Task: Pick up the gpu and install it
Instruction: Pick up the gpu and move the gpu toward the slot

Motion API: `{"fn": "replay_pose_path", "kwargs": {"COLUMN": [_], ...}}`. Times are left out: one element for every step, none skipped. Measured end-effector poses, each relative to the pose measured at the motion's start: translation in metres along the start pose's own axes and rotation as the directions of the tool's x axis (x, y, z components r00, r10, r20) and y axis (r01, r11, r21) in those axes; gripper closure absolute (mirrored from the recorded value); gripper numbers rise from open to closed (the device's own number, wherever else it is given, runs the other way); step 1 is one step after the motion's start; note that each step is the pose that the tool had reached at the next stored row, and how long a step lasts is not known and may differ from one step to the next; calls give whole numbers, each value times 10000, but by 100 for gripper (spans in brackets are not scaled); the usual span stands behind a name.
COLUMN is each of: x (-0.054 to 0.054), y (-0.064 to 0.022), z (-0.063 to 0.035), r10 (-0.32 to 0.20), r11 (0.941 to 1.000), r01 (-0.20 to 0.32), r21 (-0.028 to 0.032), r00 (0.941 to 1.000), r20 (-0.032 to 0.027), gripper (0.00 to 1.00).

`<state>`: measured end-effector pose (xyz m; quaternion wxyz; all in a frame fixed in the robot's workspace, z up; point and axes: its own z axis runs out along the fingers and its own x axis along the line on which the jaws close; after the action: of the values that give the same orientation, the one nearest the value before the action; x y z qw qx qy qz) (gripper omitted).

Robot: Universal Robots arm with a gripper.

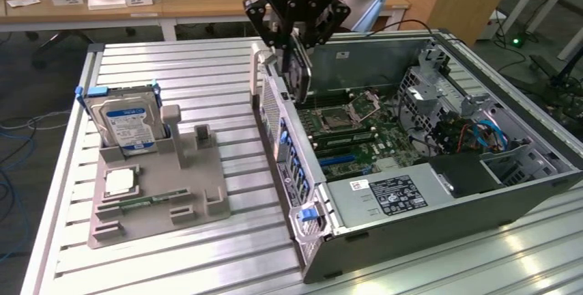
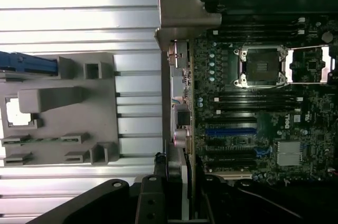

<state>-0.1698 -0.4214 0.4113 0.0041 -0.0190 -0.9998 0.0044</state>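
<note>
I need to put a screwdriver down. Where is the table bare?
Free: the table strip between the grey fixture and the computer case, and the stretch beyond the hard drive. Crowded: inside the case, under the gripper holding the gpu.

Place: robotics lab or workshop.
Bench: slotted aluminium table (image 1: 182,69) carrying an open computer case (image 1: 428,240) and a grey parts fixture (image 1: 205,172).
Robot: gripper (image 1: 299,46) clasping the gpu (image 1: 301,80) above the case.
Background: wooden desks (image 1: 82,11), floor cables (image 1: 11,131).
</note>
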Motion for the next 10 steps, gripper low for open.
{"fn": "replay_pose_path", "kwargs": {"x": [-39,-79,-123,-164,-205,-246,-287,-329,-371,-418], "y": [2,3,5,7,9,11,13,15,17,19], "z": [0,1,1,2,3,4,4,5,6,6], "r10": [-1,0,0,0,-1,0,-1,1,-1,-1], "r11": [10000,10000,10000,10000,10000,10000,10000,10000,10000,10000], "r01": [1,0,0,0,1,0,1,-1,1,1], "r21": [0,1,1,0,0,0,0,0,0,0], "r00": [10000,10000,10000,10000,10000,10000,10000,10000,10000,10000], "r20": [0,0,-1,0,0,0,0,0,0,0], "gripper": [72,72,72,72,72,72,72,72,72,72]}}
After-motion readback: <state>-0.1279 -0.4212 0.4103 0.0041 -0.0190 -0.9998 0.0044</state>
